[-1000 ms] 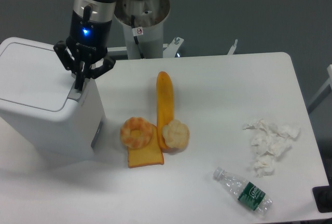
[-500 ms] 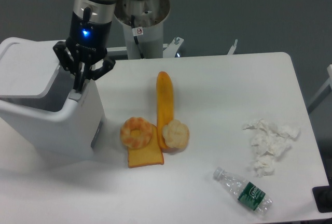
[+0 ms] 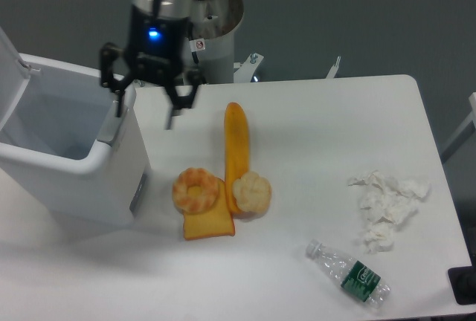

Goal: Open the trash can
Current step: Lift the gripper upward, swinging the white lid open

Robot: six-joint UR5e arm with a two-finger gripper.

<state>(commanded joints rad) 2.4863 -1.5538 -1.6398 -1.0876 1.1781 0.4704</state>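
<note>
Since earlier, the boxy white plastic trash can (image 3: 71, 165)'s light, stiff lid has sprung upright, and the spread gripper (image 3: 145, 109) has lifted off its grey rim button.

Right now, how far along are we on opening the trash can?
Done, by the look of it: the trash can shows its hollow inside, with the lid tipped up at its far left edge. The end effector is open, holds nothing and sits beside the can's right rim. Nothing visible remains except clearing the arm away.
</note>
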